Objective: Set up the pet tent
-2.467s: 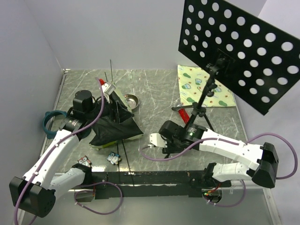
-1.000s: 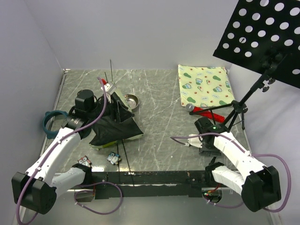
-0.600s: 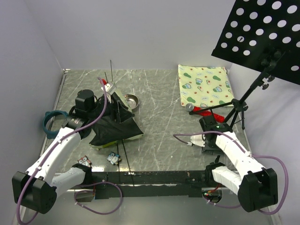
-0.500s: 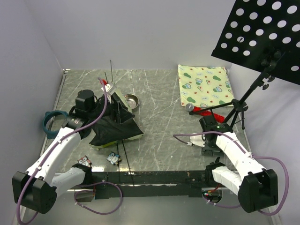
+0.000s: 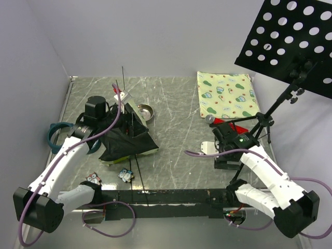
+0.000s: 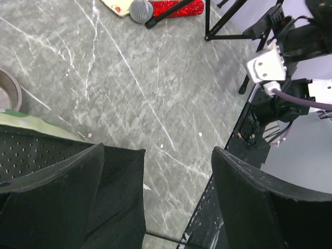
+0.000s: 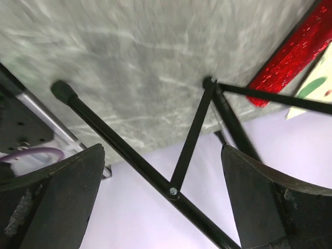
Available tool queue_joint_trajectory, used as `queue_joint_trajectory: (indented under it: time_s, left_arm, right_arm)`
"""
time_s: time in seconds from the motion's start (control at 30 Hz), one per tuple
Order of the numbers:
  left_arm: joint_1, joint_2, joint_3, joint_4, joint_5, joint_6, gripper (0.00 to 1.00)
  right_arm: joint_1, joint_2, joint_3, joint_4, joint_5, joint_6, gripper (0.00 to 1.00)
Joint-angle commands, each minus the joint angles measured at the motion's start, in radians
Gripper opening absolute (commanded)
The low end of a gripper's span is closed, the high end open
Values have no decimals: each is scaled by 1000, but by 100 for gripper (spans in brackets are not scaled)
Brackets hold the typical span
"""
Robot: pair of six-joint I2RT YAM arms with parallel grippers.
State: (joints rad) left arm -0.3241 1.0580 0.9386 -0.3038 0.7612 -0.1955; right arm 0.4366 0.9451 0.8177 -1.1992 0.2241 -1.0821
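Note:
The pet tent (image 5: 127, 140) lies collapsed at the left of the table, black fabric with a lime edge. A thin pole (image 5: 123, 78) sticks up behind it. My left gripper (image 5: 130, 115) hangs over the tent's far side, open. In the left wrist view the left gripper (image 6: 174, 155) holds nothing, with tent mesh (image 6: 31, 148) beside its left finger and a thin pole (image 6: 161, 237) crossing below. My right gripper (image 5: 223, 155) is open at the right, by the music stand's legs. In the right wrist view the right gripper (image 7: 162, 150) frames a tripod leg (image 7: 129, 155) without gripping it.
A steel bowl (image 5: 144, 110) sits behind the tent. An avocado-print mat (image 5: 228, 95) lies at the back right, with a red microphone (image 5: 220, 122) at its near edge. The black music stand (image 5: 290, 88) towers over the right side. A teal ring (image 5: 58, 132) and small toys (image 5: 125, 175) lie left.
The music stand has swung from the table's middle to the right side, and my right arm went with it. Both grippers' jaws have spread wider. The tent has not moved.

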Motion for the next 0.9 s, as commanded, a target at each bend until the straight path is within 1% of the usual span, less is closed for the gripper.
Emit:
queue_joint_trajectory:
  time_s: [0.0,0.27,0.33,0.4,0.43,0.47,0.57,0.63,0.7,0.77,0.8,0.87]
  left_arm:
    - [2,-23,68,-56,-5,47,88]
    - [6,-32,97,-116,-42,67,89]
    - [20,-18,129,-171,-42,91,91]
    - [39,13,186,-274,-48,157,92]
    - [60,34,222,-332,-56,183,93]
    - [83,58,254,-377,-48,245,93]
    - [225,106,337,-498,-16,339,98]
    - [318,146,382,-578,-7,399,98]
    - [417,189,422,-635,-14,445,97]
    - [476,232,457,-699,-7,496,97]
    - [491,253,476,-728,-10,525,96]
    - [508,276,482,-750,-37,554,96]
  right_arm:
    - [94,17,101,-76,-55,149,100]
    - [227,72,211,-74,-104,295,100]
    - [258,101,279,-50,-117,352,100]
    - [271,147,355,-2,-140,413,99]
    - [269,170,400,21,-158,444,99]
    - [269,193,435,50,-173,491,99]
    - [269,266,555,133,-261,583,100]
    - [268,320,630,170,-328,640,100]
    - [269,366,684,214,-431,666,100]
    - [269,405,698,297,-520,689,100]
    - [269,435,709,352,-555,706,100]
    - [271,535,741,401,-620,748,100]
